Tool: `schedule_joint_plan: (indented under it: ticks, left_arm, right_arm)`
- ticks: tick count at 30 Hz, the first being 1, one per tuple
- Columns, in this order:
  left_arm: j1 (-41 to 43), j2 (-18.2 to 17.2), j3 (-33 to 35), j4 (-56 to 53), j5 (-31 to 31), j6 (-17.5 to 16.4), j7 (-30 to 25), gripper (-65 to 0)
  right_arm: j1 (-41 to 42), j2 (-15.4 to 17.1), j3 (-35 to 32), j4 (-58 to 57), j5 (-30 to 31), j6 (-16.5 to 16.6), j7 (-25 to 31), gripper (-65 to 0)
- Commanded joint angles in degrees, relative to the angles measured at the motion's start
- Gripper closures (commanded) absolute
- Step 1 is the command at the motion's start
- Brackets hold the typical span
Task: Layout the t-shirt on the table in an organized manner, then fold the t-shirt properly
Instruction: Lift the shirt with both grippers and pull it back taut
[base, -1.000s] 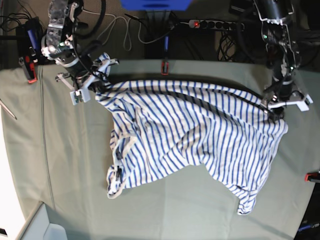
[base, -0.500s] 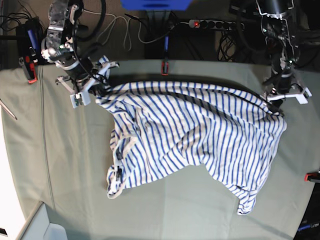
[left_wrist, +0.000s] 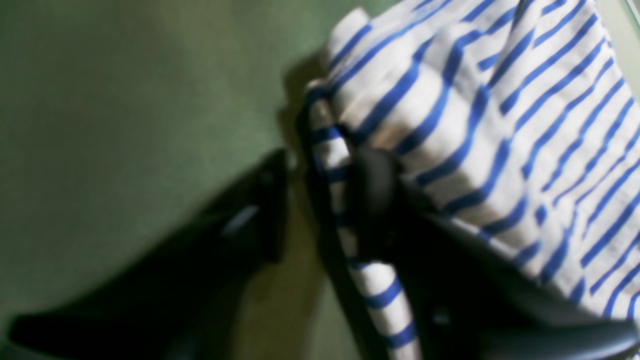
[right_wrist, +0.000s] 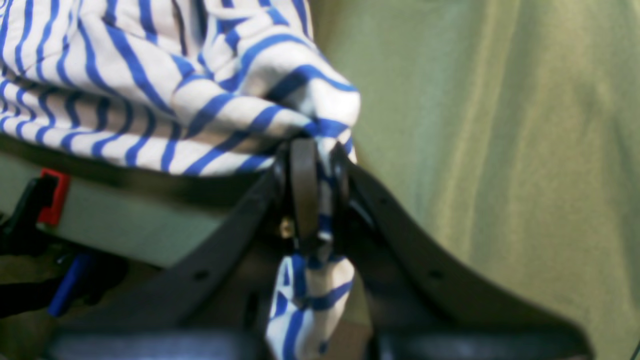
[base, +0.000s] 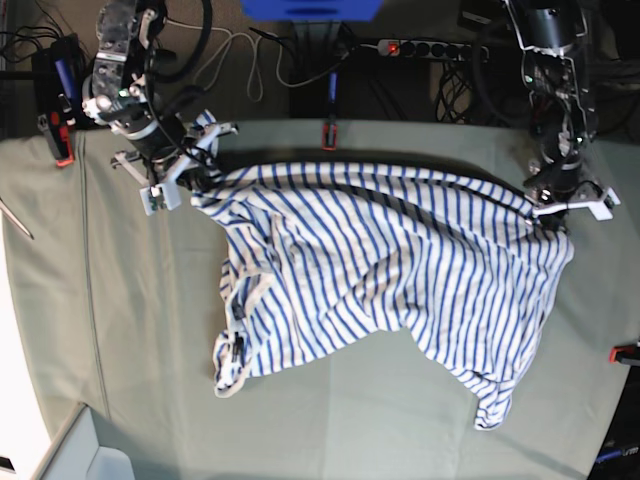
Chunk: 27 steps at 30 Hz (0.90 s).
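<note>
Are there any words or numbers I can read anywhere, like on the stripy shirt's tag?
None can be read.
The t-shirt has a small dark label by the collar: too small and blurred to read.
The table shows no writing.

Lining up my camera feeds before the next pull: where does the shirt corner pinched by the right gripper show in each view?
Base: upper left, at the right gripper, on the t-shirt's far-left corner.
Right wrist: centre, fabric bunched between the shut jaws of the gripper.
Left wrist: not in it; that view shows another edge of the shirt.
Shared landmark: the blue stripes against the grey-green table.
</note>
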Motion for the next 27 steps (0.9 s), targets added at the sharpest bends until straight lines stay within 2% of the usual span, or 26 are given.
schedule_joint_plan:
  ticks: [1,9,11,17,24,27]
  left_arm:
    - [-0.4,-0.5,-0.1,-0.1,0.0,-0.1,-0.1,-12.3]
    - [-2.0,-0.8,-0.1,-4.4,0.0,-0.1,-0.1,-4.6]
    - [-2.0,-0.9,-0.1,-4.9,0.0,-0.1,-0.1,-0.4]
    - [-2.1,-0.9,-0.1,-3.7,0.0,-0.1,0.3,0.0]
    - [6.2,-0.9,-0.6,9.3,-0.7,-0.1,0.0,0.0]
    - [9.7,-0.8,-4.0,14.6,-0.7,-0.1,0.3,0.0]
  right_arm:
    - [0.2,0.1,0.0,1.0,0.6,0.9,1.3,0.0]
    - [0.0,0.1,0.0,1.0,0.6,0.9,1.3,0.0]
    - [0.0,0.2,0.0,1.0,0.6,0.9,1.3,0.0]
    - [0.0,0.2,0.0,1.0,0.6,0.9,1.3,0.0]
    - [0.3,0.5,0.4,1.4,0.6,0.9,1.3,0.0]
    - [-0.1,1.3,0.5,3.4,0.6,0.9,1.3,0.0]
